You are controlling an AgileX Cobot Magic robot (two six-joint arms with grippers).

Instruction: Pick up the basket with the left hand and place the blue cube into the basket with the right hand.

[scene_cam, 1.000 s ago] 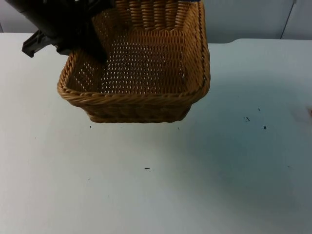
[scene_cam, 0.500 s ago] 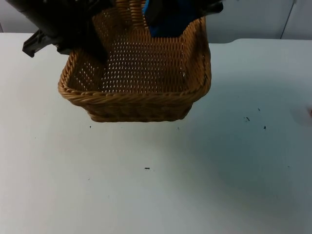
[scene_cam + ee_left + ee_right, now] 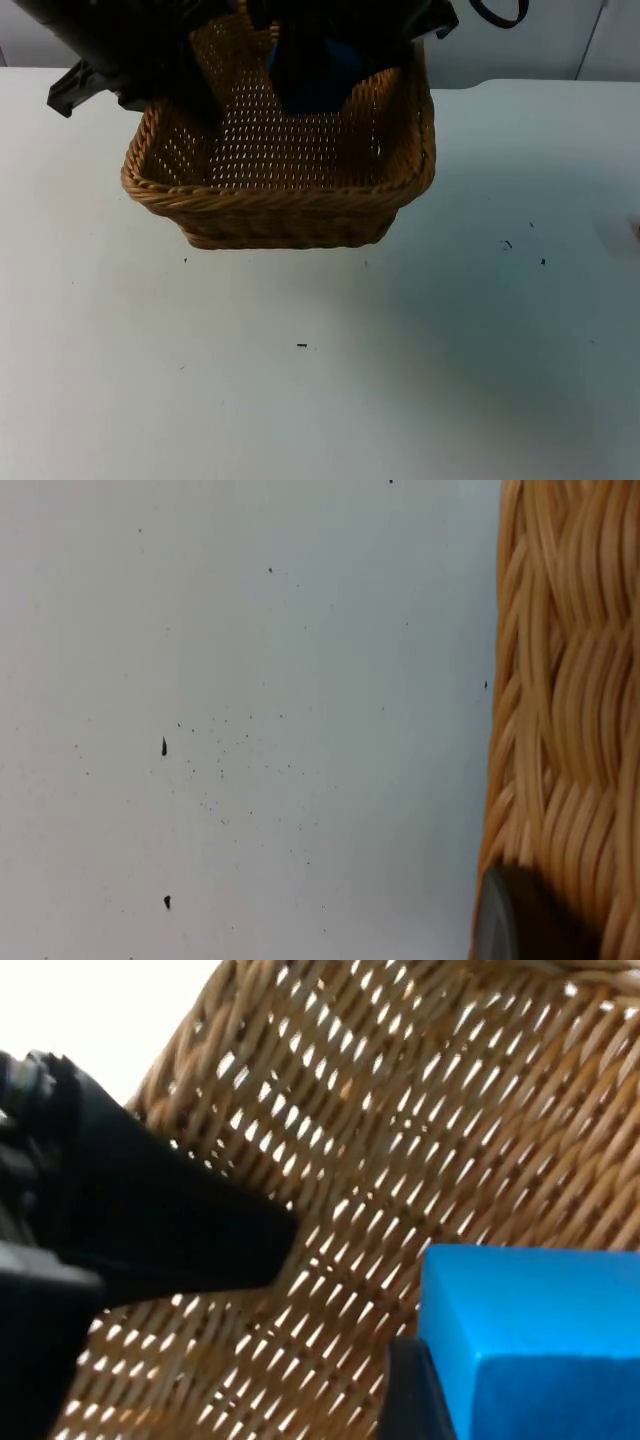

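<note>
A brown wicker basket (image 3: pixel 290 205) hangs above the table at the upper middle of the top view, held up by my left gripper (image 3: pixel 195 100), which is shut on its left rim. The basket's woven wall (image 3: pixel 570 710) fills one side of the left wrist view, with a black fingertip (image 3: pixel 520 920) against it. My right gripper (image 3: pixel 310 85) reaches down into the basket from above, shut on the blue cube (image 3: pixel 335 62). In the right wrist view the blue cube (image 3: pixel 530 1340) sits just above the basket's woven floor (image 3: pixel 400 1140), beside the left gripper's black finger (image 3: pixel 170 1220).
The white table (image 3: pixel 320 380) spreads out in front of the basket, marked with a few small dark specks (image 3: pixel 301 346). The grey partition wall (image 3: pixel 530 40) closes the back.
My right gripper came in from above with the blue cube and has moved down and left, deeper into the basket. The basket and left arm have held still.
</note>
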